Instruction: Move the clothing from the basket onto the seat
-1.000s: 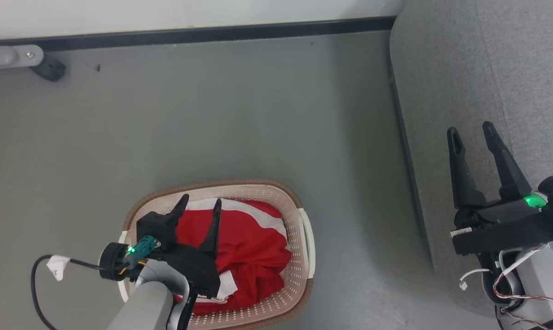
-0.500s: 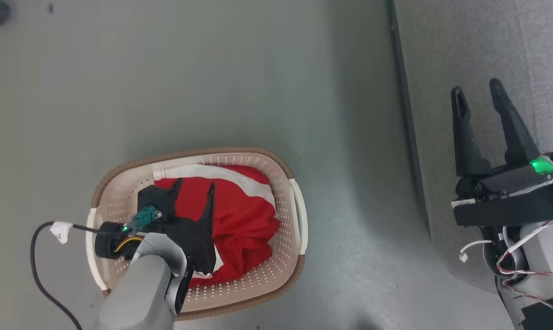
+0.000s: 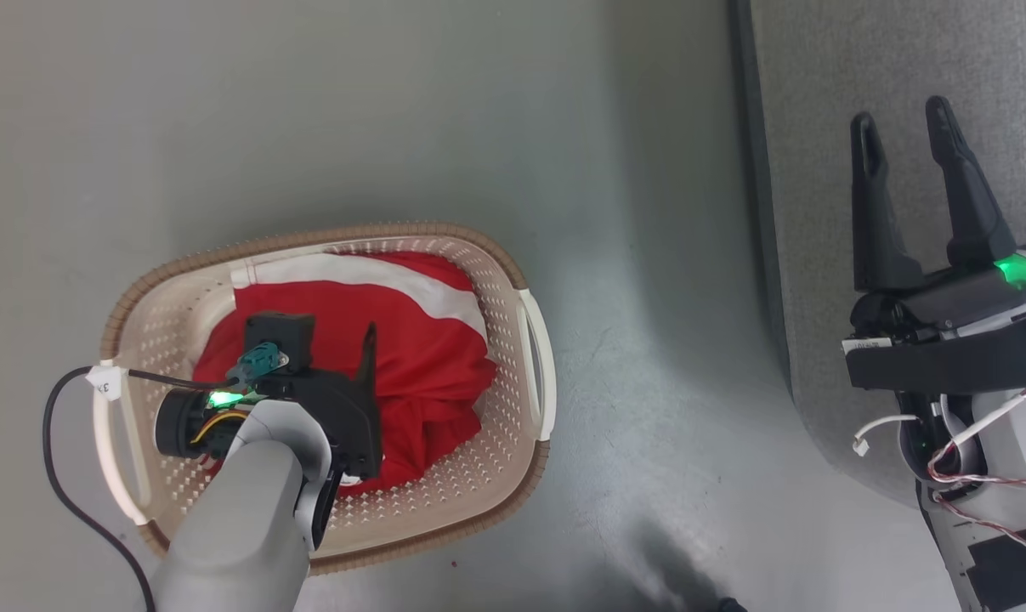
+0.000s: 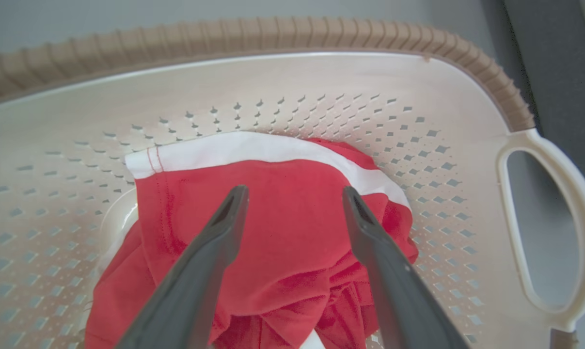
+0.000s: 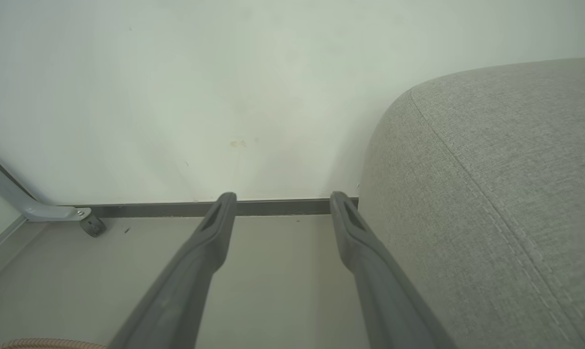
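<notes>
The cream basket [image 3: 368, 231] with a brown rim stands on the floor at lower left, with the red clothing [image 3: 427, 357], white-striped, heaped inside it. My left gripper [image 3: 325, 327] is down inside the basket, open, fingers pointing at the heap. In the left wrist view the left gripper [image 4: 294, 190] straddles the red clothing [image 4: 282, 252] below its white band, nothing pinched; the basket wall [image 4: 321, 77] rises behind. My right gripper [image 3: 900, 112] is open and empty over the grey seat [image 3: 819, 212] edge. The right wrist view shows the right gripper [image 5: 283, 196] beside the seat [image 5: 491, 169].
Grey floor [image 3: 632, 340] separates the basket from the seat. A black cable [image 3: 53, 459] loops off my left wrist beside the basket's left handle. In the right wrist view a white wall with a dark baseboard [image 5: 151, 209] and a metal foot with a caster [image 5: 91, 224] lie ahead.
The head camera has tilted down, so the whole picture shifted. My left gripper has sunk deeper into the basket toward the clothing. Both grippers stay open.
</notes>
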You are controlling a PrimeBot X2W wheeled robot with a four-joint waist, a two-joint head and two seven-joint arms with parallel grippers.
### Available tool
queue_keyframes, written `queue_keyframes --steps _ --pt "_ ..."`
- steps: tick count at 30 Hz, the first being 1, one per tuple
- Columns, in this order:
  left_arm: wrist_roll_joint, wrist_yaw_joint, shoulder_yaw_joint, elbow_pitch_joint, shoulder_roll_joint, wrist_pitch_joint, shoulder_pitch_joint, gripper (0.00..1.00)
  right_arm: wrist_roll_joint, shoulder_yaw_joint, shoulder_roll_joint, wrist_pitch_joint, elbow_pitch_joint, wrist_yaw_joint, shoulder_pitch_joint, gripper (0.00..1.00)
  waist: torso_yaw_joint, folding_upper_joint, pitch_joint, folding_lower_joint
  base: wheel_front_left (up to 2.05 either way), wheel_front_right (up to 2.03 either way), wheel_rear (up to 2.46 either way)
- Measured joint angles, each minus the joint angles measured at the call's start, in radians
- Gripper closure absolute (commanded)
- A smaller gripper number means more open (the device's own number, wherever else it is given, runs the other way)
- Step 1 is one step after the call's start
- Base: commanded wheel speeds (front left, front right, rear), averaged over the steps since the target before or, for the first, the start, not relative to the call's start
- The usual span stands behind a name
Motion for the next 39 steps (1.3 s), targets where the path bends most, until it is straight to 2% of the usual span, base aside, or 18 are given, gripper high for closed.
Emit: queue_keyframes --steps 6,20,26,36,37,39 --pt "0.003 0.002 -0.009 0.051 0.0 0.011 -0.027 0.0 0.0 0.0 0.01 0.0 -0.005 0.0 -0.025 0.0 -0.017 0.0 0.047 0.0 0.0 0.0 0.0" --pt "0.025 0.045 -0.022 0.153 0.001 0.021 -0.094 0.0 0.0 0.003 0.031 0.0 0.019 0.0 -0.049 0.0 -0.064 0.0 0.117 0.0 0.0 0.0 0.0" --pt "0.037 0.088 -0.033 0.216 0.001 0.078 -0.134 0.0 0.0 0.014 0.039 0.0 0.028 0.0 -0.049 0.0 -0.078 -0.0002 0.125 0.0 0.0 0.0 0.0" --pt "0.078 0.107 -0.064 0.266 -0.001 0.144 -0.142 0.0 0.0 0.027 0.039 0.0 0.044 0.0 -0.052 0.0 -0.085 -0.0002 0.121 0.0 0.0 0.0 0.0" --pt "0.078 0.107 -0.064 0.266 -0.001 0.144 -0.142 0.27 0.0 0.029 0.039 0.0 0.044 0.0 -0.052 0.0 -0.084 -0.0002 0.12 0.0 0.0 0.0 0.0" --pt "0.078 0.107 -0.064 0.266 -0.001 0.152 -0.142 1.0 0.0 0.031 0.038 0.0 0.044 0.0 -0.053 0.0 -0.083 -0.0002 0.118 -0.0001 0.0 0.0 0.0"
